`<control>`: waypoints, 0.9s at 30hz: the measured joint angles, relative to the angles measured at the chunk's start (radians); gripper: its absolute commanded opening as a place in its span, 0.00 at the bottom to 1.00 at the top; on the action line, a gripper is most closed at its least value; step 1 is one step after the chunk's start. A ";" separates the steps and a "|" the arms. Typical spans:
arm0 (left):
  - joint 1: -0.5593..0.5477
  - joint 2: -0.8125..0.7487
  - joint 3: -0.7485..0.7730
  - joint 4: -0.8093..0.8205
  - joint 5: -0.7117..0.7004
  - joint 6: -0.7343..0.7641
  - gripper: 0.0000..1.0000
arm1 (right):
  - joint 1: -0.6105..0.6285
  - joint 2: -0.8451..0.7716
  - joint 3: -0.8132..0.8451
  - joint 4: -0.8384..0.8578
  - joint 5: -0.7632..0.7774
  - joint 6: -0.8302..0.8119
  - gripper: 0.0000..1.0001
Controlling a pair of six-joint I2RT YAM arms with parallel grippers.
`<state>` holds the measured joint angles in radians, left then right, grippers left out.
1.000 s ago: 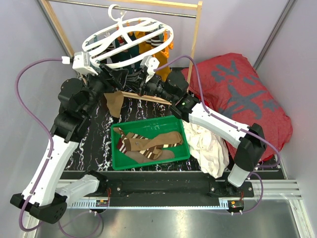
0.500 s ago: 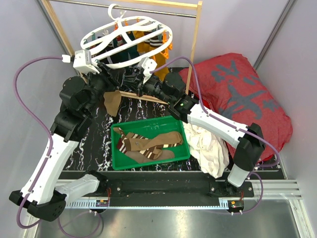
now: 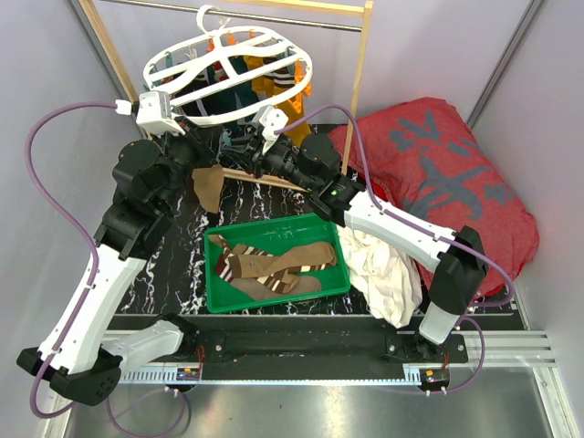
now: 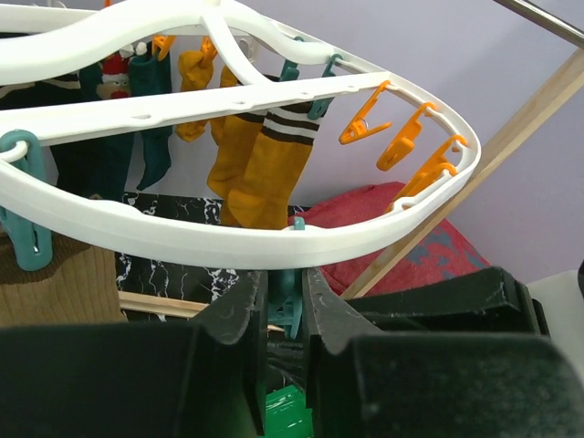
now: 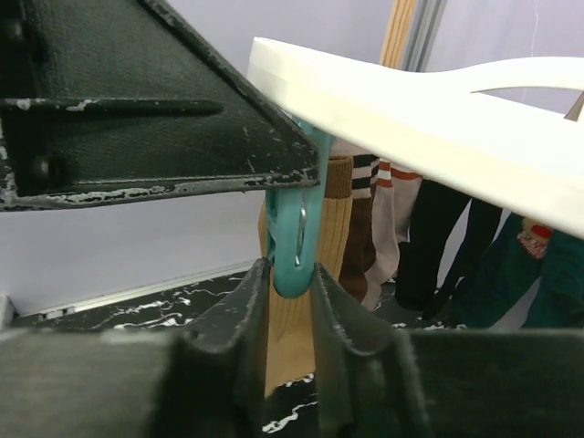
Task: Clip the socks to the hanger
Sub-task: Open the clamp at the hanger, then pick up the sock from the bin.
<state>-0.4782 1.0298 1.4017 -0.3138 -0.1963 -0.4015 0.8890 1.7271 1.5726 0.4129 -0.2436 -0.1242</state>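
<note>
The white hanger (image 3: 224, 66) hangs from the rack rod, with mustard striped socks (image 4: 265, 164) and dark ones clipped to it. My left gripper (image 4: 285, 315) is shut on a teal clip (image 4: 288, 301) just under the hanger's near rim (image 4: 228, 242). My right gripper (image 5: 292, 283) is shut on the lower end of the same teal clip (image 5: 297, 237). A tan ribbed sock (image 5: 301, 328) hangs right behind that clip; its top is hidden. Both grippers meet under the hanger's front, beside the hanging tan sock (image 3: 208, 187). More brown striped socks (image 3: 274, 260) lie in the green tray (image 3: 212, 283).
The wooden rack post (image 3: 358, 64) stands right of the hanger. A big red cushion (image 3: 438, 173) fills the right side. A white cloth (image 3: 383, 269) lies beside the tray. Orange clips (image 4: 401, 146) hang free on the hanger's far rim. The left arm's black finger (image 5: 164, 100) crosses the right wrist view.
The hanger has swung a little to the left and up. My left gripper has closed onto its clip. My right gripper's jaws have eased slightly wider around it.
</note>
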 measured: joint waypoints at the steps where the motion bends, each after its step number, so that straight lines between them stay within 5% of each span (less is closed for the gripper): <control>1: 0.000 0.000 0.000 0.000 0.000 0.000 0.09 | 0.001 0.000 0.000 0.000 0.000 0.002 0.45; 4: -0.008 0.000 0.000 0.001 0.001 -0.003 0.09 | 0.006 -0.006 -0.023 -0.001 0.023 0.006 0.60; 10: -0.012 0.000 0.000 0.008 0.001 -0.003 0.10 | 0.006 -0.088 -0.176 -0.085 0.043 0.013 0.63; 18: -0.013 0.000 0.000 0.023 0.000 -0.003 0.11 | 0.007 -0.142 -0.291 -0.356 -0.113 -0.014 0.52; 27: -0.013 -0.006 0.000 0.024 -0.003 -0.002 0.11 | 0.095 0.077 -0.211 -0.616 -0.190 -0.124 0.44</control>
<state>-0.4911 1.0241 1.4017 -0.2901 -0.1989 -0.4034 0.9836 1.8038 1.3621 -0.2028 -0.4339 -0.2481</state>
